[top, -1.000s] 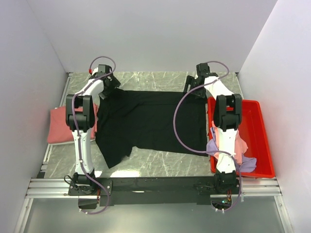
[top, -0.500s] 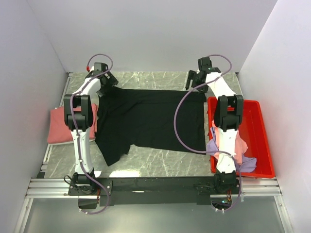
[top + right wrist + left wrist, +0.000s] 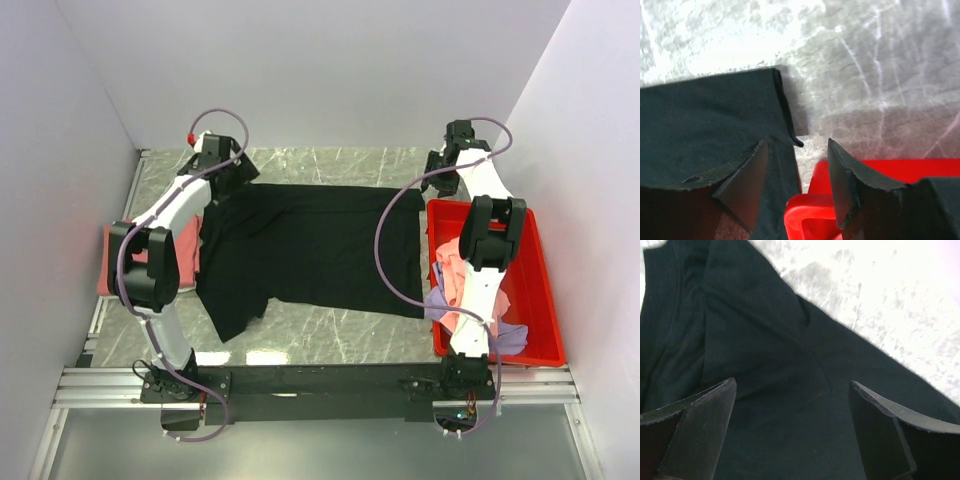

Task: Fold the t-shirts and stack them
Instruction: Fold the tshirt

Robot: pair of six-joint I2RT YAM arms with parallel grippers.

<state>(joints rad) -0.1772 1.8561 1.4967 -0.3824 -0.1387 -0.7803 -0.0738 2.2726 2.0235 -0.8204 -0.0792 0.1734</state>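
Note:
A large black t-shirt (image 3: pixel 310 245) lies spread on the marble table. My left gripper (image 3: pixel 232 172) is open just above its far left corner; in the left wrist view the black cloth (image 3: pixel 770 390) fills the space between the fingers. My right gripper (image 3: pixel 437 170) is open above the shirt's far right corner (image 3: pixel 775 80) and the red bin's corner (image 3: pixel 815 205), holding nothing. A folded salmon-red shirt (image 3: pixel 120 262) lies at the left. Pink (image 3: pixel 462 285) and lavender (image 3: pixel 505 340) shirts lie in the bin.
The red plastic bin (image 3: pixel 530 290) stands along the right side of the table. White walls close in the left, back and right. A metal rail (image 3: pixel 320 385) runs along the near edge by the arm bases.
The left gripper lifted higher above the black shirt's far left corner. The right arm swung right toward the bin; the left arm shifted slightly right. The shirt lies still.

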